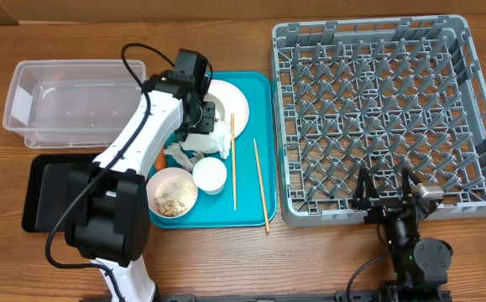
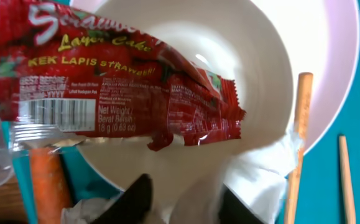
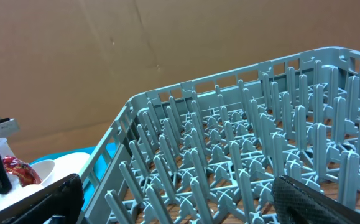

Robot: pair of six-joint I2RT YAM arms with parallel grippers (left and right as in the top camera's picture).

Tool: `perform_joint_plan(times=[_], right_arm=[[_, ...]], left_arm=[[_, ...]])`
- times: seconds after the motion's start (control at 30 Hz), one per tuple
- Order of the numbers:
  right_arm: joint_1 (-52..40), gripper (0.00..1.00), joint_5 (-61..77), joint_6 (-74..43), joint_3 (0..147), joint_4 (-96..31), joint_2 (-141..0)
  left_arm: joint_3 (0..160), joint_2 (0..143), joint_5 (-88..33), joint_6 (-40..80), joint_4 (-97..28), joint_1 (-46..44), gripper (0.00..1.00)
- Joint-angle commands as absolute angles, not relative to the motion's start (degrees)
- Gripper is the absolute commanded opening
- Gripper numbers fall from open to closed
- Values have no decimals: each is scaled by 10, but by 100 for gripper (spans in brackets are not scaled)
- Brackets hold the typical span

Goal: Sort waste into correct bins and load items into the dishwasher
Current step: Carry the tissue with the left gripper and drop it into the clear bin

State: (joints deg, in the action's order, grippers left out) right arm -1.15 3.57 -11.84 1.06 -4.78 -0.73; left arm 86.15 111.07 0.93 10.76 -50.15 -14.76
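The left gripper (image 2: 189, 202) hovered low over the white bowl (image 2: 260, 68) on the teal tray (image 1: 255, 180), its jaws closing. It was lined up on the crumpled white tissue on the tray, probably so it could pinch the tissue and carry it to the clear tub (image 1: 66, 101) nearby. The right gripper (image 1: 385, 195), jaws spread, sat at the near edge of the dish rack (image 1: 377, 101), out of the way.

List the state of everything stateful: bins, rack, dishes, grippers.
Clear rectangular plastic tub: empty.
Large grey plastic dish rack: empty.
Red crinkly wrapper: lying across white bowl, ungripped.
Front white bowl: holds beige scraps.
Small white cup: upright, empty.
Left gripper: closing.
Right gripper: open, empty.
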Motion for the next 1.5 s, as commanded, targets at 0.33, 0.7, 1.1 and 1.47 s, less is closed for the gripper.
perform_joint_plan(times=[0.33,0.7,1.1,1.47], right_arm=[[-10,100,31,-120,5,-46,-2],[-10,100,31,-120,5,-46,-2],[-10,100,31,-120,5,-46,-2],[-10,100,31,-120,5,-46,-2]], left_arm=[[1067,1071,13,119,-621,-136,4],[1116,1071,21,136,-634,8,4],[1096,1096,20,138,-615,180,4],[1074,1204,21,145,-516,260,4]])
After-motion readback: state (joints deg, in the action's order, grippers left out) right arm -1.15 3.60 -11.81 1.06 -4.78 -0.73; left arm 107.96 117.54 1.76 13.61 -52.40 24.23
